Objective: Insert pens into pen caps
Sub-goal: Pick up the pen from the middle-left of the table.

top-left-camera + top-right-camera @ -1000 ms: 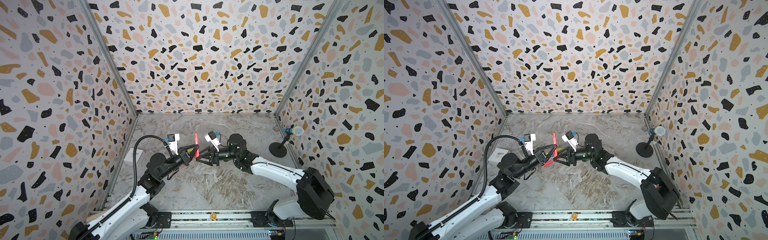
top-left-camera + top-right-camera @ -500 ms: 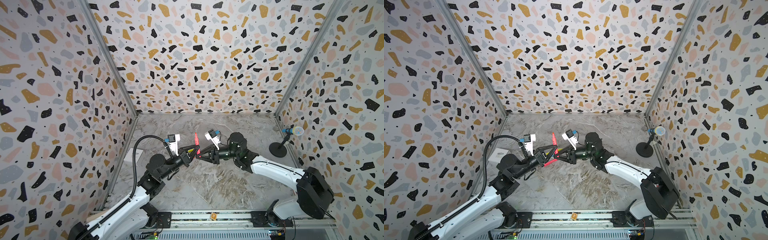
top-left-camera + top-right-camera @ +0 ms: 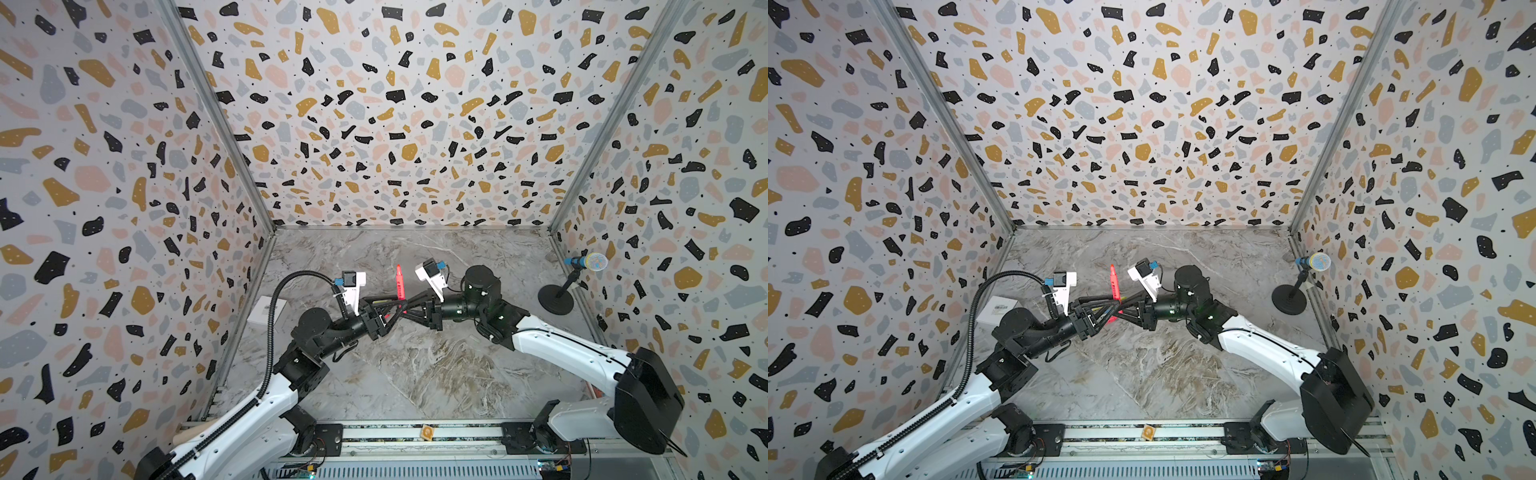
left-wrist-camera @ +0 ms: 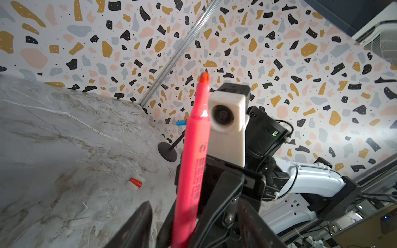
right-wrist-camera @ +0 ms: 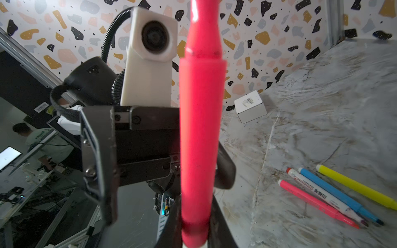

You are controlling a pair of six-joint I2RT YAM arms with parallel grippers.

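Note:
A bright pink pen stands upright above the table's middle, uncapped tip up, where the two grippers meet. My right gripper is shut on its lower barrel. My left gripper is open, with its fingers spread wide on either side of the pen and clear of it. A red-orange pen cap lies on the table. A pink pen, a white printed one, a blue one and a yellow one lie side by side below the grippers.
A small white box sits by the left wall. A microphone on a round black stand is at the right wall. Patterned walls enclose three sides of the marble table.
The right gripper has closed on the pink pen's lower barrel, and the left gripper, shut on it before, has now opened. The pen has stayed upright in about the same place.

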